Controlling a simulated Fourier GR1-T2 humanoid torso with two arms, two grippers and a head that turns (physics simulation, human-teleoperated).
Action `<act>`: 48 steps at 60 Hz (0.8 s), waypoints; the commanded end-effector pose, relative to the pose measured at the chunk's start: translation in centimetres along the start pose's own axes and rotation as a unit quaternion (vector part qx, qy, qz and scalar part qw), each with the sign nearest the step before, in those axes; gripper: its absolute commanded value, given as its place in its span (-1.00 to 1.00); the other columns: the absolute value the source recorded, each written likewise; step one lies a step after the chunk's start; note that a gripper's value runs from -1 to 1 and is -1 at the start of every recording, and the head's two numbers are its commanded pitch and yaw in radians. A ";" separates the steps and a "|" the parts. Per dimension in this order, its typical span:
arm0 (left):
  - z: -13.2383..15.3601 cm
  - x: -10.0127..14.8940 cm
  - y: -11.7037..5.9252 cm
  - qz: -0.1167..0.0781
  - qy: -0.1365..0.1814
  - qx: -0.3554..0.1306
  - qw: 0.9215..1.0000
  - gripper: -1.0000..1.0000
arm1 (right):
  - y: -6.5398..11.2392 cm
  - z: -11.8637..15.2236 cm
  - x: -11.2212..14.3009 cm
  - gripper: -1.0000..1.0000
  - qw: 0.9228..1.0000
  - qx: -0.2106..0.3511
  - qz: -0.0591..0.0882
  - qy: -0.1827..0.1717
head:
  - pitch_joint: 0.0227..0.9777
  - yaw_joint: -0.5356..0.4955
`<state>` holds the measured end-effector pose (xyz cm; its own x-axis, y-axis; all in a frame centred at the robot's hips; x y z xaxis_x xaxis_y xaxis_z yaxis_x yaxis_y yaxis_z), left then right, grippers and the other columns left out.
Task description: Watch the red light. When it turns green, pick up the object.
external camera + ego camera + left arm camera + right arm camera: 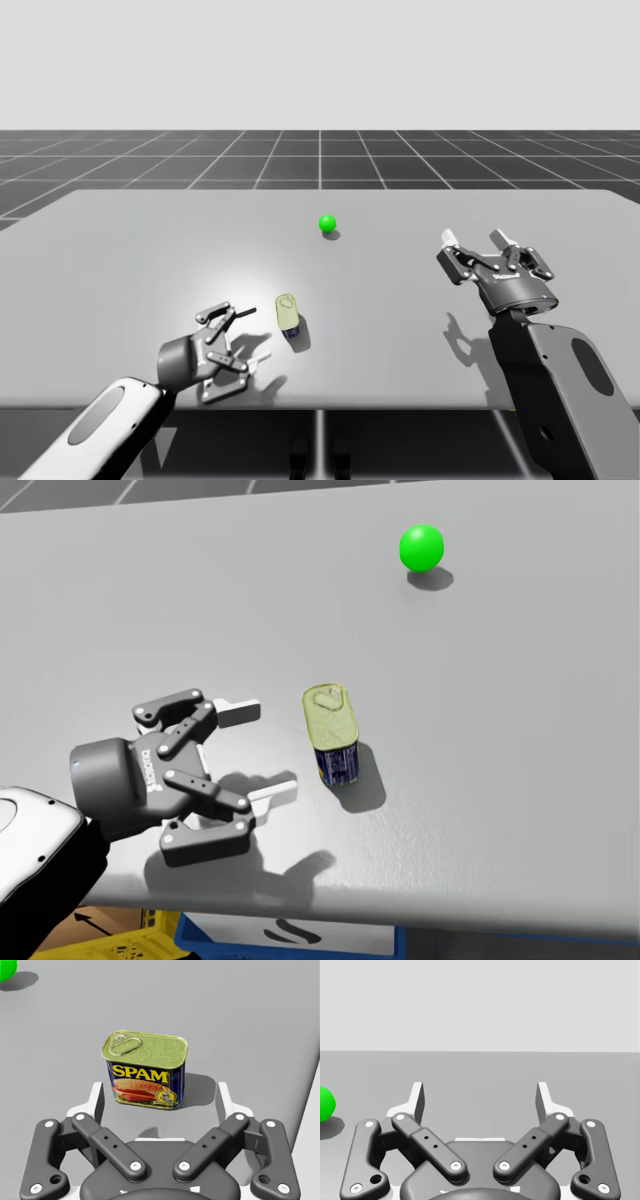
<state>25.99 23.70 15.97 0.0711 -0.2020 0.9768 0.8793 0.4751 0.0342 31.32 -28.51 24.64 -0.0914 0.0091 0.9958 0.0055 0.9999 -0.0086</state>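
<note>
Green is shown by the light (pixel 327 223), beyond the blue can (pixel 331 732), which is stood upright by the table's (pixel 120 250) near edge, just right of the left gripper (pixel 262 752), spread and untouching. The right gripper (pixel 473 237), likewise spread, is held well to the right.

Table (pixel 120 250): smooth matt grey, no grain. Blue rectangular can (pixel 146 1070): dull yellow-green metal lid, faintly embossed, with a pull ring; glossy printed label on the sides. Green ball (pixel 421 547) beyond the can: smooth, evenly coloured, plastic-looking. Left gripper (pixel 258 752) beside the can: matt dark grey links, pale shiny pins, smooth white fingertips (pixel 238 713). Right gripper (pixel 480 1095), well apart from the can: same finish.
</note>
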 end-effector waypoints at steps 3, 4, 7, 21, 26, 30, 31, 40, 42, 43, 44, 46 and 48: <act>-2.0 -0.3 0.1 0.001 0.009 -0.009 1.000 -1.00 | 0.0 0.0 0.0 -1.00 1.000 0.001 0.000 -0.001 | 0.79 0.33; -2.1 -0.2 0.2 0.001 0.009 -0.008 1.000 -1.00 | 0.0 0.0 0.0 -1.00 1.000 0.001 0.000 -0.001 | 0.79 0.33; -2.7 -0.2 0.3 0.002 0.010 -0.009 1.000 -1.00 | 0.0 0.0 0.1 -1.00 1.000 0.001 0.000 -0.001 | 0.79 0.33; -4.9 -0.2 1.1 0.006 0.012 -0.010 1.000 -1.00 | 0.0 0.1 0.2 -1.00 1.000 0.001 -0.002 -0.002 | 0.81 0.31; -5.6 -0.3 1.2 0.007 0.014 -0.013 1.000 -1.00 | -0.1 0.1 0.2 -1.00 1.000 0.001 -0.003 -0.003 | 0.81 0.30; -6.1 -0.4 1.2 0.004 0.017 -0.014 1.000 -1.00 | -0.1 0.1 0.2 -1.00 1.000 0.001 -0.003 -0.003 | 0.82 0.29; -6.3 -0.4 1.3 0.004 0.017 -0.015 1.000 -1.00 | -0.1 0.1 0.2 -1.00 1.000 0.001 -0.003 -0.003 | 0.82 0.29; -7.1 -0.4 1.4 0.000 0.019 -0.017 1.000 -1.00 | -0.2 0.1 0.3 -1.00 1.000 0.001 -0.004 -0.003 | 0.82 0.29; -7.2 -0.4 1.4 0.000 0.020 -0.018 1.000 -1.00 | -0.2 0.1 0.3 -1.00 1.000 0.001 -0.004 -0.003 | 0.82 0.29; -7.3 -0.4 1.4 0.001 0.021 -0.020 1.000 -1.00 | -0.2 0.1 0.3 -1.00 1.000 0.001 -0.005 -0.003 | 0.82 0.29; -7.4 -0.5 1.4 0.000 0.022 -0.020 1.000 -1.00 | -0.2 0.1 0.3 -1.00 1.000 0.001 -0.005 -0.003 | 0.82 0.29; -7.6 -0.5 1.5 -0.003 0.024 -0.019 1.000 -1.00 | -0.2 0.2 0.3 -1.00 1.000 0.001 -0.005 -0.003 | 0.81 0.28; -7.8 -0.6 1.6 -0.004 0.026 -0.020 0.999 -1.00 | -0.2 0.2 0.3 -1.00 1.000 0.001 -0.005 -0.003 | 0.81 0.28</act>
<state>30.48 18.47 14.22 0.0888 -0.2370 0.9674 0.8950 0.4453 0.0270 31.14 -28.68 24.90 -0.0978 0.0011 0.9952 0.0029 1.0000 -0.0008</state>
